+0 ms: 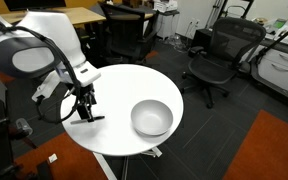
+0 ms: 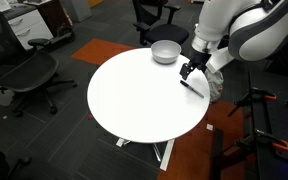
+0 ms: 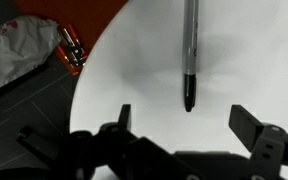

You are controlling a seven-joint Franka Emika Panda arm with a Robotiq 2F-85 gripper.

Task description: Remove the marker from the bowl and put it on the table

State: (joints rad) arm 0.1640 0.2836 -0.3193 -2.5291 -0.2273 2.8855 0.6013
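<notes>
Centrally, the round white worktop (image 1: 119, 90) carries the grey-white bowl (image 1: 151, 118) toward 3 o'clock in an exterior view. The hand (image 3: 182, 112), fingers spread and empty, hangs over the dark marker (image 3: 189, 60), which lies on the worktop outside the bowl. The wrist view crops the marker's far end at 12 o'clock.

Even indoor light, soft shadows (wrist view slightly blurred)

The arm (image 1: 52, 42) points down; jaws spread wide, seemingly empty.
</notes>
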